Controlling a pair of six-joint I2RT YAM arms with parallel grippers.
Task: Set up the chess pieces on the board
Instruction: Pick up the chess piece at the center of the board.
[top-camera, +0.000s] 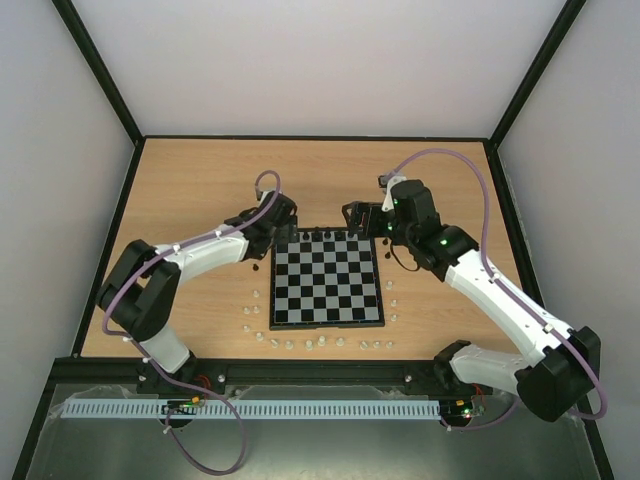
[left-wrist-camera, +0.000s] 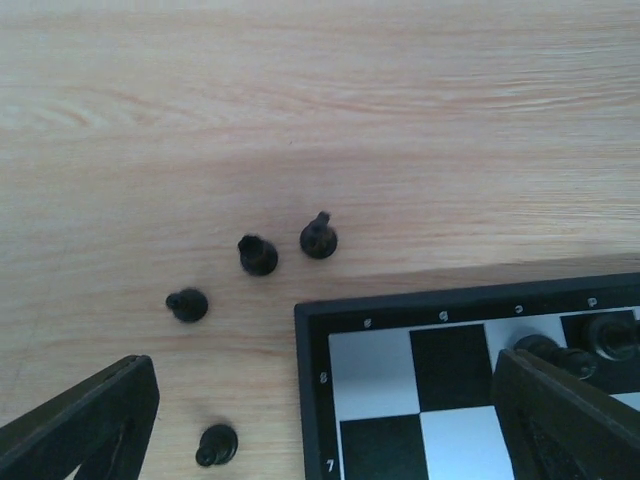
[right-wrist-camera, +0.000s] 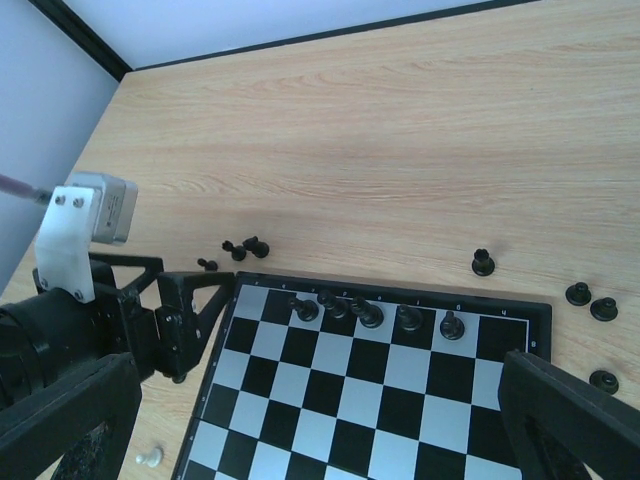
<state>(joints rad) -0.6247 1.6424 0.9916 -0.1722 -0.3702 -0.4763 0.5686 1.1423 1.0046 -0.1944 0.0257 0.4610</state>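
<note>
We see the left fingers (left-wrist-camera: 90, 420) spread wide and empty over a far corner of the board (left-wrist-camera: 380, 370), with four black chess pieces (left-wrist-camera: 258, 255) on the counter (left-wrist-camera: 300, 100) just beside it. The right fingers (right-wrist-camera: 570, 420) gape empty too, and several more pieces stand along the board's far row.

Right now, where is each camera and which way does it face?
Top: above and behind, looking down at the board; left arm, right arm show.
Left wrist: over the board's far-left corner, looking down at loose black pieces; own fingers.
Right wrist: looking across the board's far side; own fingers, left end effector.
Shared by both wrists: the piece row.
</note>
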